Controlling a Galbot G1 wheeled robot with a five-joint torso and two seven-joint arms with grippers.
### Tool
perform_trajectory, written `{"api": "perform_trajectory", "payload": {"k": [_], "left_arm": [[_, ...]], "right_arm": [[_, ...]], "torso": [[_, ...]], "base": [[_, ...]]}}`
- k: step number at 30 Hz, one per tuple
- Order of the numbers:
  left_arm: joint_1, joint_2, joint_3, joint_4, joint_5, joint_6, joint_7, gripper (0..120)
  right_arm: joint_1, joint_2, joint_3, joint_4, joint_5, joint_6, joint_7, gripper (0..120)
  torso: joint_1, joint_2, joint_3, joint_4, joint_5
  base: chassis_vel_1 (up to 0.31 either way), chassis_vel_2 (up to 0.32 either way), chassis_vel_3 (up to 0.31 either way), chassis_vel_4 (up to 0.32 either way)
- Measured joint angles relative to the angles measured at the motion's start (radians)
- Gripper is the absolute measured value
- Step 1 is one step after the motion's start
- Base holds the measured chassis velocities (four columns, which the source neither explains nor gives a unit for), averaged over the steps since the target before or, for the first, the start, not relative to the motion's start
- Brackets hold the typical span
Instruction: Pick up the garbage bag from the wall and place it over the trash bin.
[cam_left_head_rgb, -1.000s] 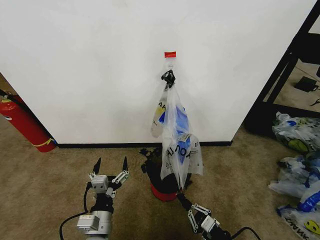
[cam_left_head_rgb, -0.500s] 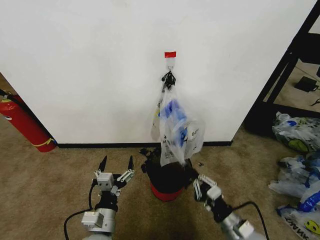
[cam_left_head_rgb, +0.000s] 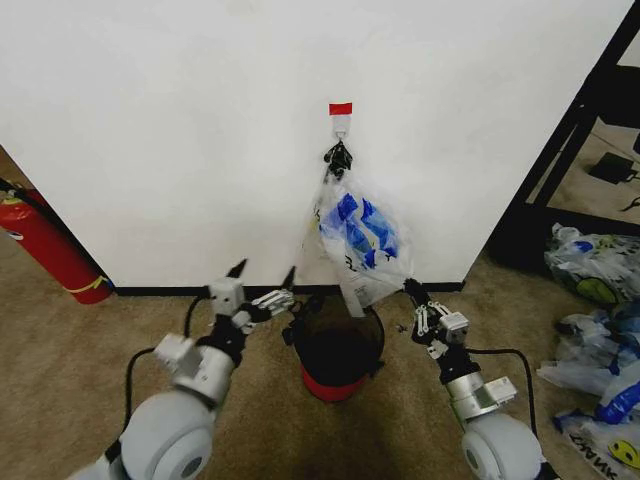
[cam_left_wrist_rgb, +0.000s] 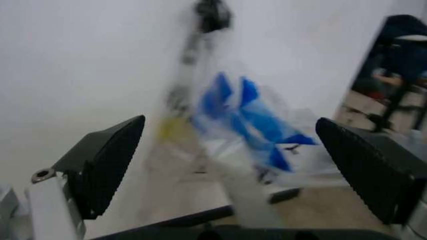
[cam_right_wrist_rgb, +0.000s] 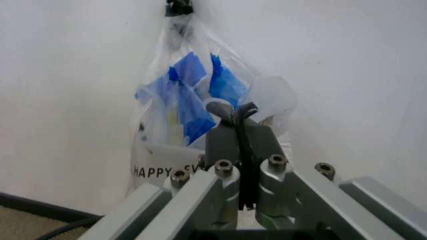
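The garbage bag (cam_left_head_rgb: 358, 238), thin clear plastic with blue patches, hangs by a black clip from a white hook (cam_left_head_rgb: 340, 124) under a red tape strip on the wall (cam_left_head_rgb: 180, 130). Its lower part is bunched up to the right. My right gripper (cam_left_head_rgb: 411, 292) is shut on the garbage bag's lower edge, and the closed fingers (cam_right_wrist_rgb: 235, 117) show with film (cam_right_wrist_rgb: 269, 96) at their tips. My left gripper (cam_left_head_rgb: 263, 273) stands open to the left of the bag, its fingers (cam_left_wrist_rgb: 110, 160) wide apart. The trash bin (cam_left_head_rgb: 322, 385), red with a black liner, stands below the bag.
A red fire extinguisher (cam_left_head_rgb: 45, 250) leans at the wall on the far left. A heap of like-printed bags (cam_left_head_rgb: 600, 330) lies on the carpet at the right. A black frame (cam_left_head_rgb: 575, 140) stands past the wall's right corner.
My right gripper rose from beside the bin's base to bag height, lifting the bag's lower end and bunching it. My left arm moved up and toward the wall, staying open.
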Motion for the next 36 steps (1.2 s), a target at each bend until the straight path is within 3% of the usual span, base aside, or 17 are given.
{"api": "perform_trajectory", "payload": {"k": [1, 7, 9, 12, 16, 20, 24, 32, 36], "left_arm": [[0.0, 0.0, 0.0, 0.0, 0.0, 0.0, 0.0, 100], [-0.257, 0.022, 0.128, 0.043, -0.112, 0.121, -0.064, 99], [-0.257, 0.022, 0.128, 0.043, -0.112, 0.121, -0.064, 99], [-0.385, 0.016, 0.228, 0.073, -0.152, 0.21, -0.111, 98], [-0.574, -0.029, 0.431, 0.122, -0.214, 0.326, -0.181, 95], [-0.708, -0.086, 0.523, 0.178, -0.271, 0.396, -0.255, 94], [-0.917, -0.172, 0.632, 0.288, -0.401, 0.474, -0.345, 81], [-1.043, -0.202, 0.789, 0.379, -0.421, 0.533, -0.376, 79], [-1.098, -0.236, 0.859, 0.428, -0.44, 0.535, -0.39, 90]], "right_arm": [[0.0, 0.0, 0.0, 0.0, 0.0, 0.0, 0.0, 0], [-0.008, 0.005, 0.004, 0.0, -0.072, 0.002, 0.004, 0], [-0.008, 0.005, 0.004, 0.0, -0.072, 0.002, 0.004, 0], [-0.008, 0.015, 0.004, -0.001, -0.09, 0.004, 0.015, 0], [-0.019, 0.029, 0.002, 0.001, -0.144, 0.018, 0.014, 0], [-0.027, 0.036, 0.001, -0.003, -0.18, 0.032, 0.012, 0], [-0.04, 0.049, 0.001, -0.007, -0.22, 0.051, 0.009, 0], [-0.051, 0.053, 0.006, 0.009, -0.234, 0.057, 0.007, 0], [-0.061, 0.057, 0.008, 0.015, -0.243, 0.062, 0.006, 0]], "torso": [[0.0, 0.0, 0.0, 0.0, 0.0], [0.0, 0.0, 0.0, 0.0004, 0.0001], [0.0, 0.0, 0.0, 0.0004, 0.0001], [0.0, 0.0, 0.0, 0.0013, 0.0001], [0.0, 0.0, 0.0, 0.0, 0.0003], [0.0, 0.0, 0.0, 0.0003, 0.0], [0.0, 0.0, 0.0, -0.0003, 0.0005], [0.0, 0.0, 0.0, 0.0008, 0.0003], [0.0, 0.0, 0.0, 0.0002, 0.0004]], "base": [[0.0, 0.0, 0.0, 0.0], [0.0, 0.0, 0.0, 0.0], [0.0, 0.0, 0.0, 0.0], [0.0, 0.0, 0.0, 0.0], [0.0, 0.0, 0.0, 0.0], [0.0, 0.0, 0.0, 0.0], [0.0, 0.0, 0.0, 0.0], [0.0, 0.0, 0.0, 0.0], [0.0, 0.0, 0.0, 0.0]]}}
